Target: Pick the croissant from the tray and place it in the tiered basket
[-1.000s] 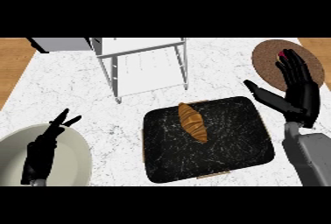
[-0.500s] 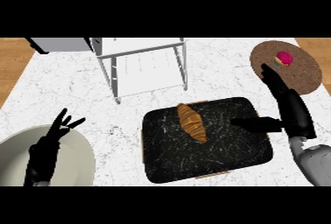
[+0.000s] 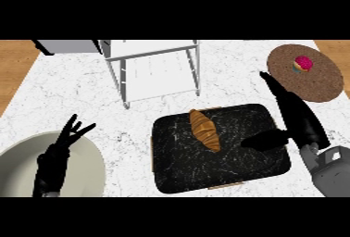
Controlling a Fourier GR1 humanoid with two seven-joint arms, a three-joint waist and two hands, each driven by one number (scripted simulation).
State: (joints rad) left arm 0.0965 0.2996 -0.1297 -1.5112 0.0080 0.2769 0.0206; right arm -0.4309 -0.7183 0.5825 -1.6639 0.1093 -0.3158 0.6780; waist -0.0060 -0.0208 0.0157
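On the dark marbled tray (image 3: 178, 171) near the middle of the white worktop (image 3: 82, 102) lies the croissant (image 3: 205, 130), slanted, on the tray's upper half and free of any grasp. The right robot hand (image 3: 290, 118) hangs over the tray's right edge with its fingers straight and pointing away up the view, and its thumb (image 3: 265, 139) stuck out toward the croissant; it holds nothing. That spread looks like a set-up for a side-on grasp, the thumb and fingers leaving a gap to take the pastry's width, though the hand is apart from it and its height above the tray is hard to judge from this steep angle.

The tiered basket (image 3: 153, 69), a white wire frame with a flat shelf, stands just beyond the tray at the worktop's far side, so the carry would be short and straight ahead. Its upright wires face the tray and could catch a hand coming in low.

Beside the right hand, at the far right, a round cork mat (image 3: 311, 85) carries 1 small pink item, possibly a cupcake (image 3: 302, 64); it lies close to the fingers' reach. The left robot hand (image 3: 58, 155) rests open over a pale bowl (image 3: 89, 166) at lower left, well apart from the tray.
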